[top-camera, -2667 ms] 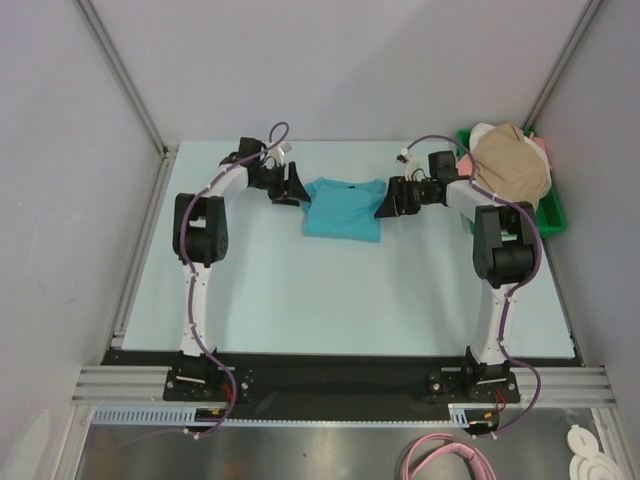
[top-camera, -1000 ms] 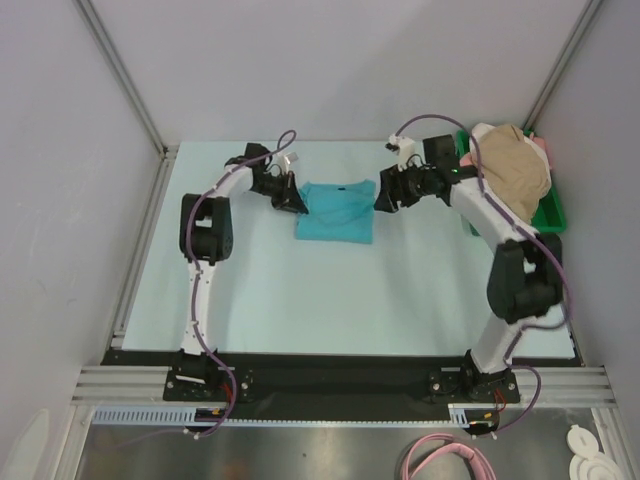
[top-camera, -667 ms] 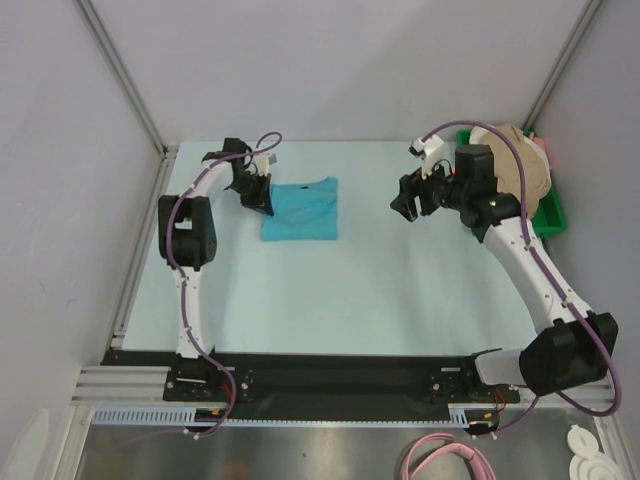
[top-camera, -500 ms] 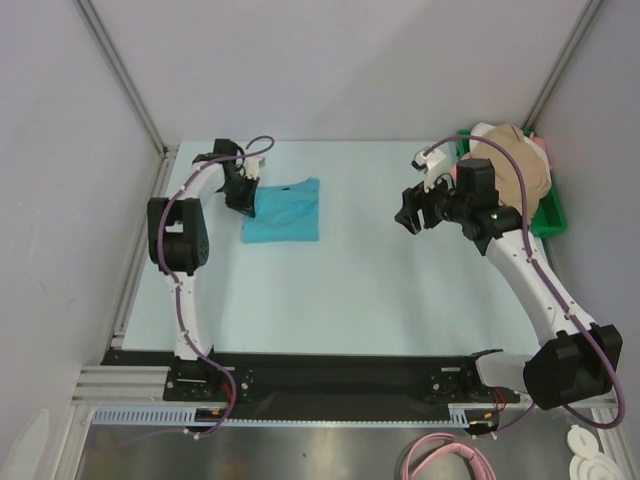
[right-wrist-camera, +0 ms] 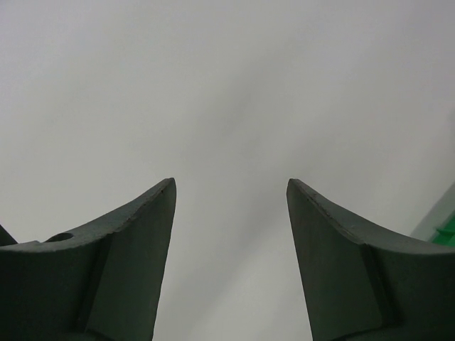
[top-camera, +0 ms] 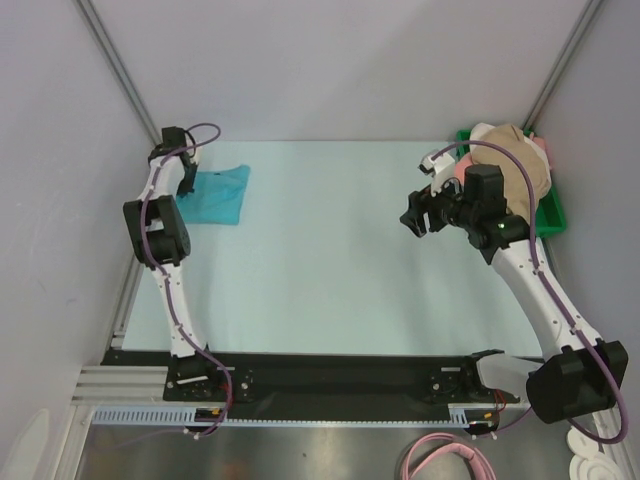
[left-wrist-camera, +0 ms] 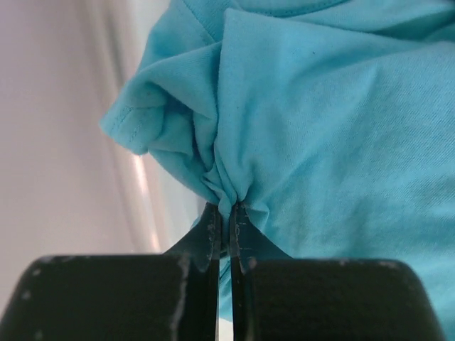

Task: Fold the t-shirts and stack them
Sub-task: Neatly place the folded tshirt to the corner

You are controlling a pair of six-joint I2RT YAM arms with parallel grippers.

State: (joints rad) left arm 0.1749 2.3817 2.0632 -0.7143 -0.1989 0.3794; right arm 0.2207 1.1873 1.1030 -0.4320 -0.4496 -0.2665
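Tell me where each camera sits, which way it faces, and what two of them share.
Top external: above and behind the arms, looking down on the table; both arms show, bases at the bottom.
Left wrist: on the left arm, looking along the shut left pincer at the teal t-shirt it pinches.
Right wrist: on the right arm, facing a blank pale surface; only the open, empty right pincer and a bit of the green tray show.
Shared: top external and left wrist both show the teal t-shirt, at the table's far left.

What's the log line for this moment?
left pincer: shut on teal shirt, far-left of table | right pincer: open, empty | tan shirt: heaped on tray
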